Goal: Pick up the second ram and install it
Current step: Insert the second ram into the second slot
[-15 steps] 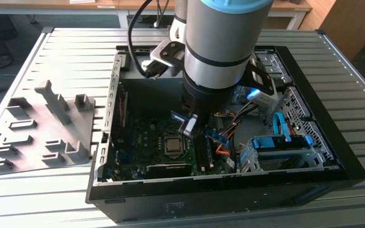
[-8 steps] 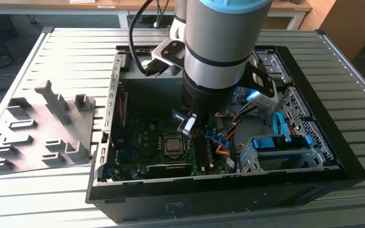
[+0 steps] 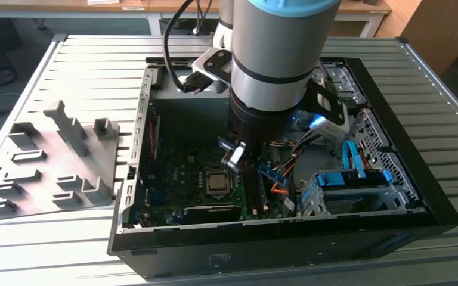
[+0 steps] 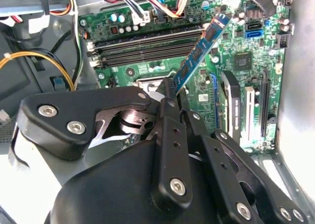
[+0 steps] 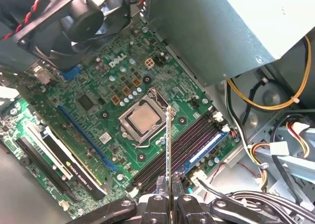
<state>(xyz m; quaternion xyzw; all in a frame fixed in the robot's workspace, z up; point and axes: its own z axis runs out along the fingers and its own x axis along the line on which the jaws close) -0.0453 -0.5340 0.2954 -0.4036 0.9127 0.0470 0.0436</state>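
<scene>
Tool (image 5: 170, 183) fingers are closed narrowly on the middle part of the second ram (image 5: 168, 145), which the first wrist view shows edge-on as a thin line running out from between them. In the second wrist view the tool (image 4: 172, 93) grips the second ram (image 4: 199, 49) around its middle, and the blue-green stick slants away from the fingers, tilted rather than level with the board. The stick hangs inside the open computer case (image 3: 420, 196), above the motherboard (image 5: 98, 86), over the area of the parallel memory slots (image 5: 184, 143) beside the processor socket (image 5: 142, 120). It is not seated in a slot; whether its far end touches the board cannot be told. In the exterior view the arm (image 3: 281, 53) reaches straight down into the case, with the tool (image 3: 249, 164) and the second ram (image 3: 275, 174) near the case's middle. Bundled cables (image 4: 147, 2) lie beyond the slots. A grey slotted tray (image 3: 46, 161) rests on the slatted metal surface (image 3: 54, 250), just beside the case on the exterior view's left.
</scene>
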